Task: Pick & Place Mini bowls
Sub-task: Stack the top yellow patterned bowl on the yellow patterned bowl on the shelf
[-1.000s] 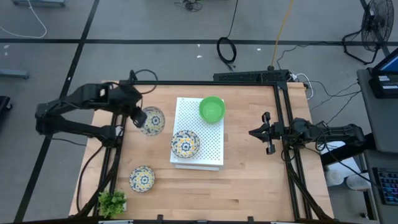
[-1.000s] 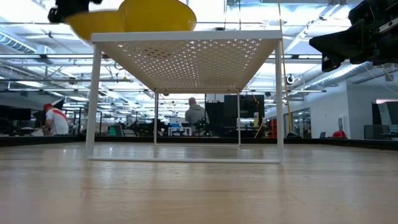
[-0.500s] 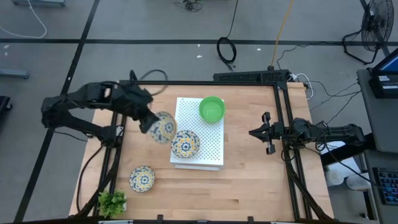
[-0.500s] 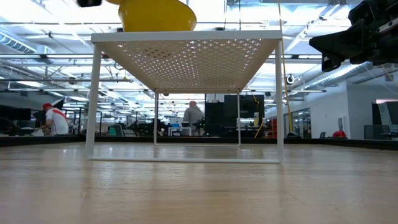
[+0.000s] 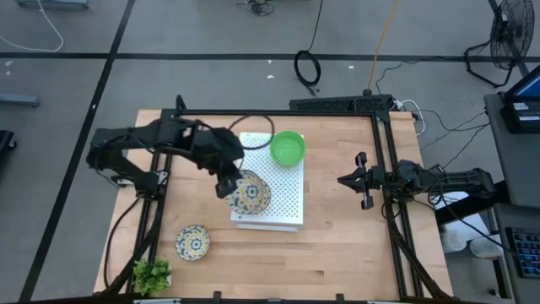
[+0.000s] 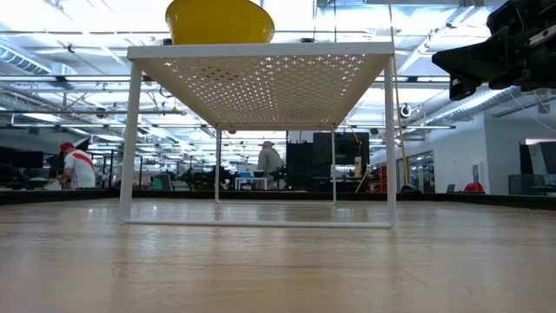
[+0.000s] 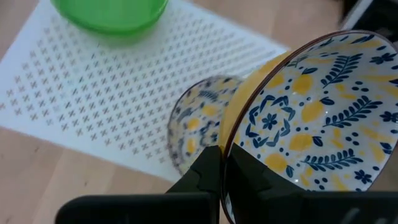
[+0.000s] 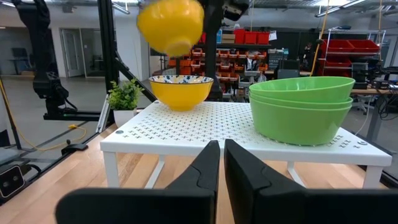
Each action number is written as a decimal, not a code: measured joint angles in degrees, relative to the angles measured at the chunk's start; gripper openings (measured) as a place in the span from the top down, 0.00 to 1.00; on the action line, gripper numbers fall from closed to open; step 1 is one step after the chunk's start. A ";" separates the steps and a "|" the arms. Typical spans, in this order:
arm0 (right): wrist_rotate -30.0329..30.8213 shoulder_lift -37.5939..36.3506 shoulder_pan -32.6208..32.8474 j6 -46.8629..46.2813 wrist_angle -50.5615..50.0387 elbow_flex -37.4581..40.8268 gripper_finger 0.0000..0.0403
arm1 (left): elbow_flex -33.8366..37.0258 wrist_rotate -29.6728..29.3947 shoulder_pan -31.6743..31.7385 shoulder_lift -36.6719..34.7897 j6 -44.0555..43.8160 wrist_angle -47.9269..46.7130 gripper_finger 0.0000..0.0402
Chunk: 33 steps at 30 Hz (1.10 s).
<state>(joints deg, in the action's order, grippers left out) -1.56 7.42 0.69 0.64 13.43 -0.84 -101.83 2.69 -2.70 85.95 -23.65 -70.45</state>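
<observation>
My left gripper (image 5: 226,184) is shut on a patterned mini bowl (image 7: 311,118), cream and blue-yellow inside, yellow outside (image 8: 171,26). It hangs over the near left part of the white perforated board (image 5: 287,181). Right below it a second patterned bowl (image 5: 251,195) stands on its base on the board. Stacked green bowls (image 5: 287,148) sit at the board's far end. A third patterned bowl (image 5: 193,243) rests on the table at the near left. My right gripper (image 5: 363,181) waits shut at the table's right edge. My left gripper pinches the held bowl's rim (image 7: 229,149), one finger inside the bowl and one on its yellow outer wall. The fingers slant down from the table's left. The bowl is lifted clear and tilted, above the bowl that stands on the board.
The board stands on thin white legs (image 6: 130,139) above the wooden table. A small green plant (image 5: 152,274) sits at the near left corner. Black frame rails (image 5: 384,169) run along the table's edges. People work in the room beyond.
My left gripper has carried the patterned bowl toward the table's right, from beside the board's left edge to above the bowl on the board, rising a little and rolling. The bowl stays clear and has tipped.
</observation>
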 joint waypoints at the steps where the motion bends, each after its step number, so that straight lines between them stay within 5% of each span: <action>1: 0.00 0.00 0.00 0.01 0.02 0.00 0.96 | -0.22 -0.15 0.07 0.92 0.00 -0.95 0.97; 19: 0.00 0.00 0.01 0.02 -0.02 0.00 0.97 | 0.03 0.12 1.26 8.20 1.18 -5.74 0.98; 33: 0.00 0.00 0.01 0.02 0.01 0.00 0.97 | -0.01 -1.26 4.15 8.44 2.58 -5.54 0.83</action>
<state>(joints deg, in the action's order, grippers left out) -1.56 7.41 0.70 0.66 13.45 -0.84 -101.84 1.43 1.45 94.39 -21.07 -75.99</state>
